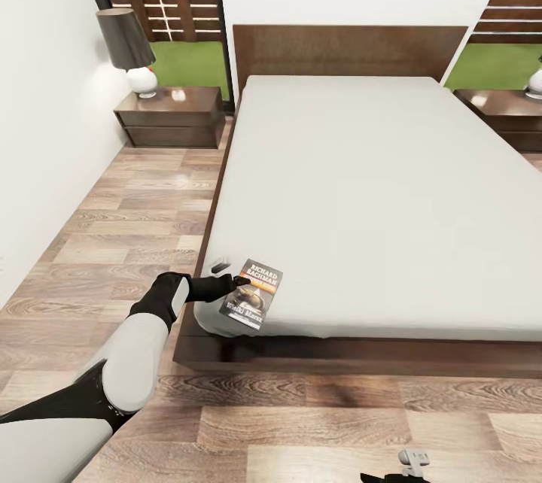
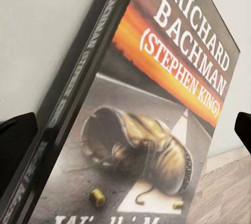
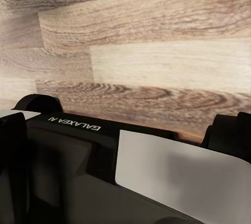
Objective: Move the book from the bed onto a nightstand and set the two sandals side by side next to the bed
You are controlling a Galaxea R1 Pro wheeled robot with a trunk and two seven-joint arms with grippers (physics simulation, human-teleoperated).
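Bed (image 1: 361,189) corner: book (image 1: 252,293); nightstand (image 1: 172,116), lamp (image 1: 128,50) beyond.

White arm shell (image 1: 132,363), black joints, "GALAXEA" marking (image 3: 73,123).

You are looking at the book (image 2: 151,109) lying tilted against the grey mattress (image 2: 42,25), dark fingertips (image 2: 15,145) flanking both sides.

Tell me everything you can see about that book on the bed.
The book is a thin paperback with a dark spine. Its cover reads "RICHARD BACHMAN (STEPHEN KING)" in white over an orange band, above a worn boot on a grey road. It is closed, at the near left corner of the bed, hanging over the mattress edge. The left gripper reaches its edge.
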